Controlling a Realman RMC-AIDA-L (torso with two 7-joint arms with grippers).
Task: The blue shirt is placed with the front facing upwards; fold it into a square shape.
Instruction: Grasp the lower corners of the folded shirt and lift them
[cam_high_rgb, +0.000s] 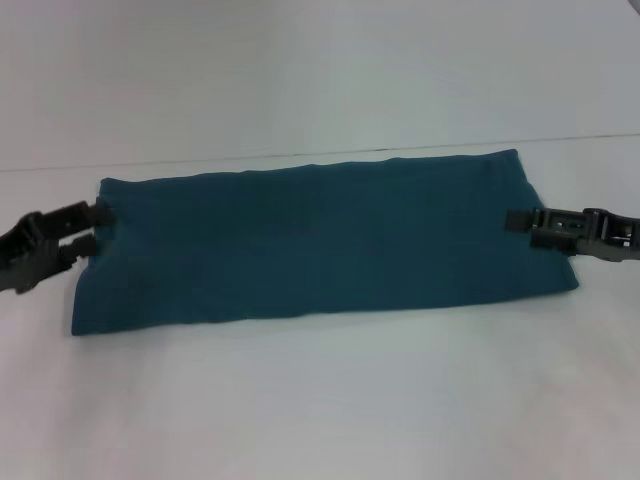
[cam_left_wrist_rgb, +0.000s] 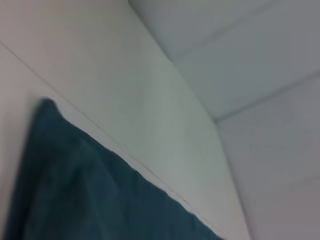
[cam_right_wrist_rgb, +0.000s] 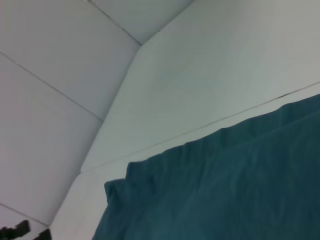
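White surface (cam_high_rgb: 320, 400) is covered by the blue shirt (cam_high_rgb: 320, 245), folded long. Left hand (cam_high_rgb: 95, 228) gapes; right hand (cam_high_rgb: 520, 222) is open too. Layers may be dragged apart by uneven pinches.

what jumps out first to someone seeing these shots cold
The blue shirt dominates: folded into a long teal band lying across the white table, plain side up, no lettering showing. A dark gripper sits at each short end, the left gripper with fingers apart at the left edge, the right gripper at the right edge.

Blue shirt (cam_high_rgb: 320, 245) lies between left gripper (cam_high_rgb: 88, 228) and right gripper (cam_high_rgb: 518, 222)
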